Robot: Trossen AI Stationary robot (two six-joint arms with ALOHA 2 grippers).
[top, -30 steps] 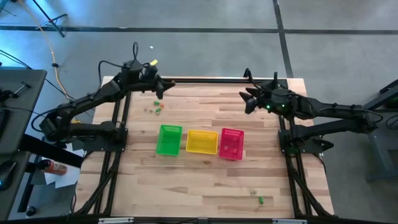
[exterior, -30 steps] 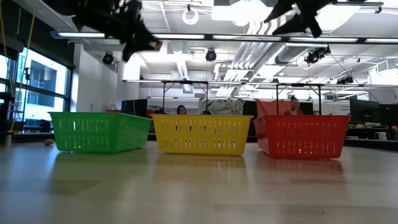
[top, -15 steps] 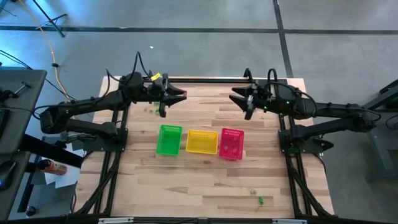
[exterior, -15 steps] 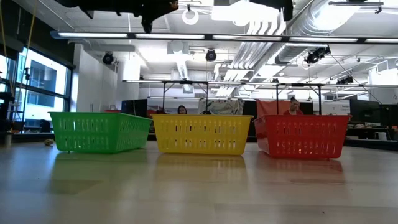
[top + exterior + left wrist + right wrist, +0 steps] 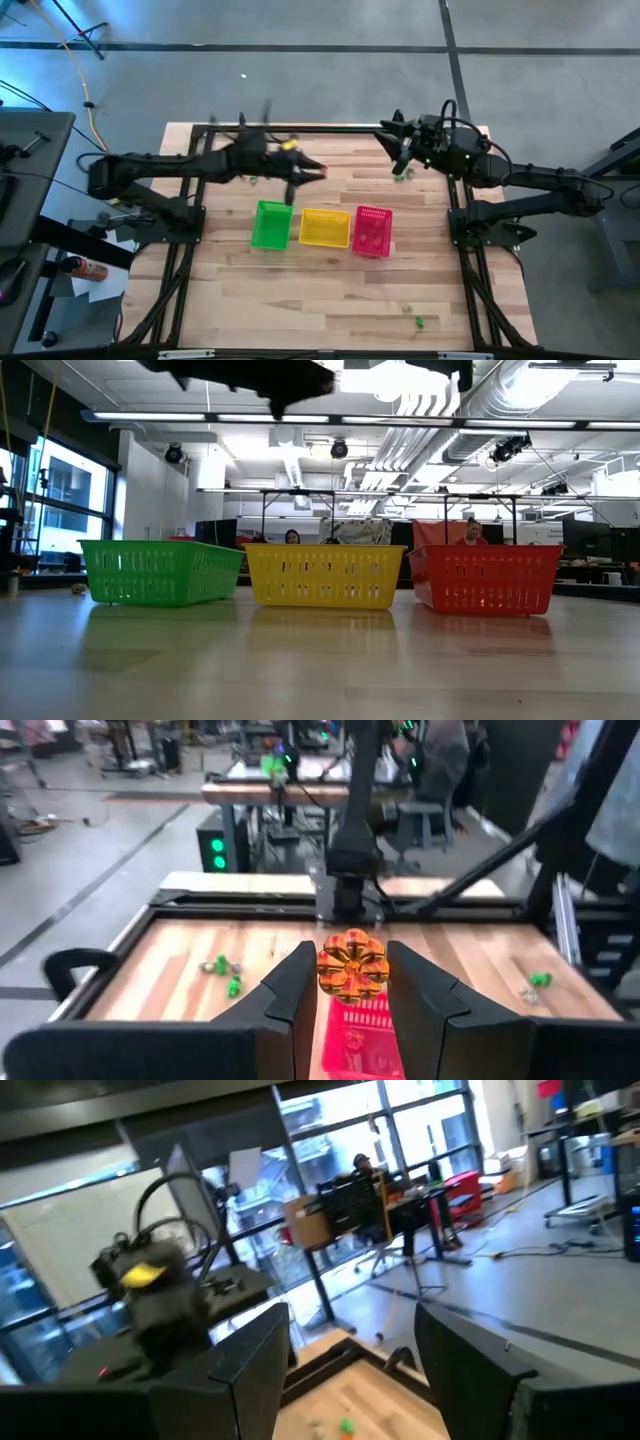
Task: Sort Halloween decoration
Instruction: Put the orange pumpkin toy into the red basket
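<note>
An orange-red pumpkin-shaped trinket sits between the fingers of my left gripper, which hangs above the table just beyond the green basket and yellow basket. The pink basket shows below the trinket in the left wrist view. Green trinkets lie on the boards near the far left, another near the far right. My right gripper is open, high over the far right corner, holding nothing. My left gripper pinches the orange trinket by its two sides between the free ends of both fingers. The fingers reach out about level from the table's left, pointing toward the right. The trinket is lifted clear of the table.
Three baskets stand in a row mid-table: green, yellow, pink. Two small trinkets lie near the near right edge. A black frame rail runs along the far edge. People sit in the room beyond.
My left gripper has swung from the far left corner toward the table's right, out over the boards beyond the green and yellow baskets. My right gripper has drawn back toward the far edge and turned.
</note>
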